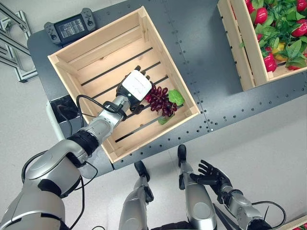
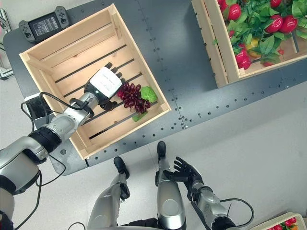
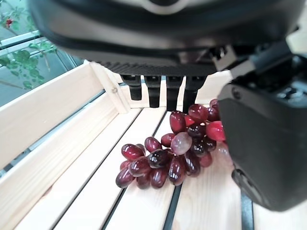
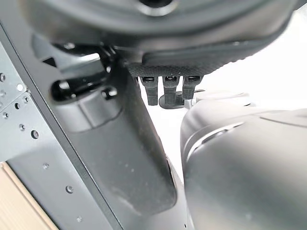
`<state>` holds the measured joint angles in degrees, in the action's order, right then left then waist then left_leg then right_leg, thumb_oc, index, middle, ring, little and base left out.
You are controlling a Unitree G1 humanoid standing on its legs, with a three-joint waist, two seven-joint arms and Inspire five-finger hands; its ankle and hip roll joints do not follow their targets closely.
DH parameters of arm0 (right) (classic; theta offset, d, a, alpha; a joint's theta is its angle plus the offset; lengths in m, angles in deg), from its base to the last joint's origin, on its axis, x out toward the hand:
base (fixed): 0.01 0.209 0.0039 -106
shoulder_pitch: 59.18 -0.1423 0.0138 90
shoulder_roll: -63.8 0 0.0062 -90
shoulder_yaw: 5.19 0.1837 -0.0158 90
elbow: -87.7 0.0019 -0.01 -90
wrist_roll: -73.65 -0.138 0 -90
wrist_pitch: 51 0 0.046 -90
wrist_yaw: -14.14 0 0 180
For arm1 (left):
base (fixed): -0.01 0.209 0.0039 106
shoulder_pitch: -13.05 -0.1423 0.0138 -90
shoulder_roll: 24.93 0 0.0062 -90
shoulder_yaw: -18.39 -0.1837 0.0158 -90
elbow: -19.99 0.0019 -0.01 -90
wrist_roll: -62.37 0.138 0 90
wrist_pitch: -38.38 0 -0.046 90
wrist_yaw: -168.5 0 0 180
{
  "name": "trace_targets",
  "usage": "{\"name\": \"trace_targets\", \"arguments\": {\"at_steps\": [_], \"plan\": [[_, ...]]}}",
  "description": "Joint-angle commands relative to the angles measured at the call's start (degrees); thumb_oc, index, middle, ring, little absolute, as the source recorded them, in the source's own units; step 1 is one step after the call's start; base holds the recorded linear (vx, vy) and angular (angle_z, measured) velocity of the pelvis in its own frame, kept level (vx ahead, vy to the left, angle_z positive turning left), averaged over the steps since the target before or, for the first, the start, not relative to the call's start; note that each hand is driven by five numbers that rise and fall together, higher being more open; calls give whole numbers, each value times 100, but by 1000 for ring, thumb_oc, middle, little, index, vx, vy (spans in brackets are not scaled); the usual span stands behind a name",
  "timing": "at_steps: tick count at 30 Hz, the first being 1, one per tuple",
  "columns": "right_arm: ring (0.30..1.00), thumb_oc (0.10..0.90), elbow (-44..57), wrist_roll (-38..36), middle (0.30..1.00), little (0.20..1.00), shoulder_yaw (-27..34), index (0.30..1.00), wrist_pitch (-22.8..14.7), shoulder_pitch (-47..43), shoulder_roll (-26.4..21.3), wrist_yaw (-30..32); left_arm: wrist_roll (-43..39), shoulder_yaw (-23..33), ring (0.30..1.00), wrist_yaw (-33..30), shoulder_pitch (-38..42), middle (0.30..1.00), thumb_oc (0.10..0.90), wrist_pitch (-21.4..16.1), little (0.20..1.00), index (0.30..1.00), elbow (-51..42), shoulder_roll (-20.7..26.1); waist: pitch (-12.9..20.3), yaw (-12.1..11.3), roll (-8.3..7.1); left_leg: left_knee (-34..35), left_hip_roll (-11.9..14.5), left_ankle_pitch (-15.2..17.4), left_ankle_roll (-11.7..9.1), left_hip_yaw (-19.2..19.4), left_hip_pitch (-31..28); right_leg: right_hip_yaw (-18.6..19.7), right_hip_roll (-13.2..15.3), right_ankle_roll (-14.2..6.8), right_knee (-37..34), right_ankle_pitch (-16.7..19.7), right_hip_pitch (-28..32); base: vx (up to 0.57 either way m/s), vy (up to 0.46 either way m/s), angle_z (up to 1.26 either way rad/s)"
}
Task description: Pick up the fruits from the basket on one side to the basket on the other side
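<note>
In the left eye view, a bunch of dark red grapes (image 1: 159,100) with a green leaf is seen lying on the slatted floor of the pale wooden crate (image 1: 94,44), near the crate's right-hand corner. The left hand (image 1: 134,89) is held over the crate floor just beside the grapes, on the side away from that corner; its fingers are stretched out straight, and nothing is grasped. A second wooden crate (image 1: 240,45), filled with red fruits and green leaves, stands well apart on the same dark grey table (image 1: 201,57). A black handheld controller (image 1: 70,27) lies on the table just beyond the first crate's far corner.

In the right eye view, the right hand (image 2: 188,171) is seen low, off the table and far from the first crate, with fingers spread and nothing held.

In the left wrist view, the grapes (image 3: 172,155) are shown resting on the crate's slats, the straight fingers (image 3: 158,88) beyond them and the thumb beside them.

In the right wrist view, the right hand's fingers (image 4: 165,86) are seen extended and empty.
</note>
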<state>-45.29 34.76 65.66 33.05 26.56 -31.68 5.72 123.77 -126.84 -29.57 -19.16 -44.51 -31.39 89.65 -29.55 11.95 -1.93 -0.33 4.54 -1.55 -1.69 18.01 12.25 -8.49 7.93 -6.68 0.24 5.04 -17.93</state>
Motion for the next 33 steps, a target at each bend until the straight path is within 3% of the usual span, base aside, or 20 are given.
{"name": "trace_targets", "arguments": {"at_steps": [1,12,13,14,16,27,31,33], "plan": [[900,800,127,-231,900,900,-71,900,-191,59,-90,-23,544,391,900,38,726,900,800,580,900,900,449,-12,-24,79,-145,-782,-50,336,-115,-7,542,304,-369,-46,899,-439,-459,0,0,0],[900,800,160,-318,900,900,-251,900,-191,-85,-33,65,633,290,900,705,775,900,800,1347,900,900,1257,-586,-24,165,-243,-862,-2,327,-106,66,744,330,-438,-39,975,-421,-683,-1,-1,0],[900,800,151,-319,900,900,-292,900,-212,-116,-19,66,593,266,714,674,812,714,676,1402,714,714,1426,-687,-24,178,-257,-863,-3,314,-107,74,783,339,-451,-38,978,-407,-726,0,0,0],[900,800,150,-322,900,900,-295,900,-213,-120,-19,63,580,259,613,677,819,613,609,1408,613,613,1444,-699,-24,180,-258,-865,-2,313,-107,77,788,340,-453,-38,981,-406,-734,0,0,0],[900,800,162,-285,900,900,-324,900,-205,-147,4,95,482,248,300,630,834,300,400,1489,300,300,1576,-809,-24,205,-262,-864,3,308,-109,90,806,357,-461,-38,986,-400,-762,0,0,0],[900,800,90,-298,900,900,-335,900,-239,-158,12,86,107,286,300,268,863,300,400,1431,300,300,1721,-881,-24,204,-259,-809,-3,282,-116,111,742,335,-474,-16,962,-407,-700,0,0,0],[900,800,21,-291,900,900,-308,900,-249,-157,48,104,-525,401,300,-253,826,300,400,1468,300,300,1715,-819,-24,166,-240,-749,-14,280,-114,95,633,318,-479,-7,936,-425,-597,0,0,0],[900,800,39,-243,900,900,-287,900,-236,-96,63,113,-1064,624,300,-851,780,300,400,1246,300,300,1721,-729,-24,139,-230,-730,-18,280,-111,81,542,298,-479,8,936,-453,-507,0,1,-2]]}}
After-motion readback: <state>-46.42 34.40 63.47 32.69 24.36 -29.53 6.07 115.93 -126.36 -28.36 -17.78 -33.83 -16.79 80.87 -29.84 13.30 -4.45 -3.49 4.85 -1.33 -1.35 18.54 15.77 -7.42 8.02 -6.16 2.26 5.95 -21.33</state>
